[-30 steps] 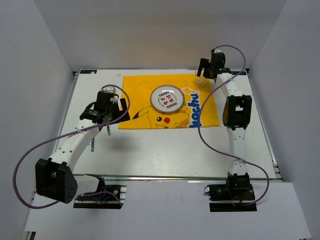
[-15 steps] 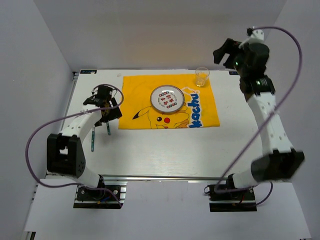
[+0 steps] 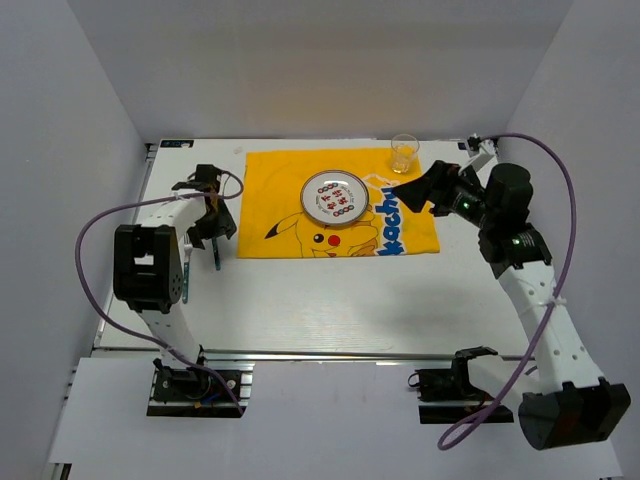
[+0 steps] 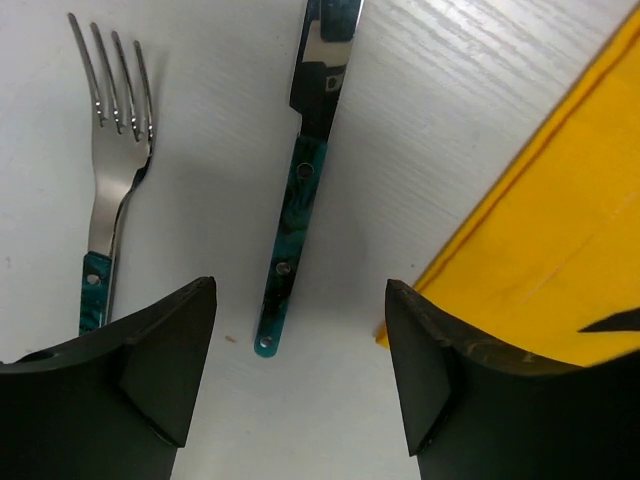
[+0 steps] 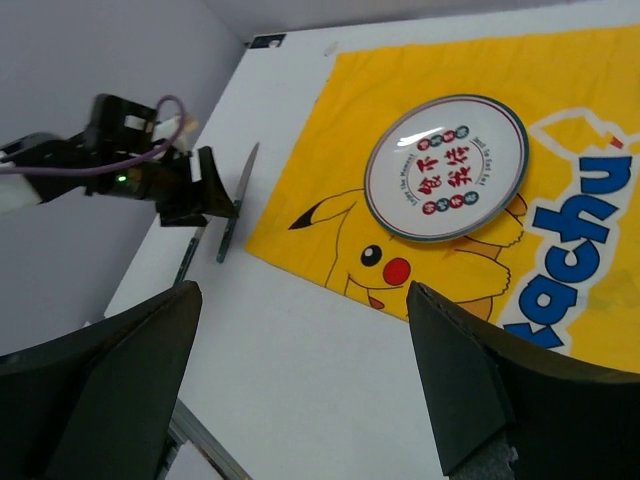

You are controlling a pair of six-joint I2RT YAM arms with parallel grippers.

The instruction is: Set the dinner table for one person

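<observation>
This is a robot laboratory cell: plain white panels (image 3: 80,100) enclose the dinner table (image 3: 330,300), and a left arm (image 3: 150,265) and right arm (image 3: 535,295) stand at its metal rail (image 3: 330,353)

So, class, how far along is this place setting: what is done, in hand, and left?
Done: placemat laid, plate on it, glass by its far right corner, fork and knife on the table left of it. In hand: nothing; the left gripper hangs open over the knife handle, the right gripper is open, empty. Left: perhaps moving the knife to the plate's right.
</observation>
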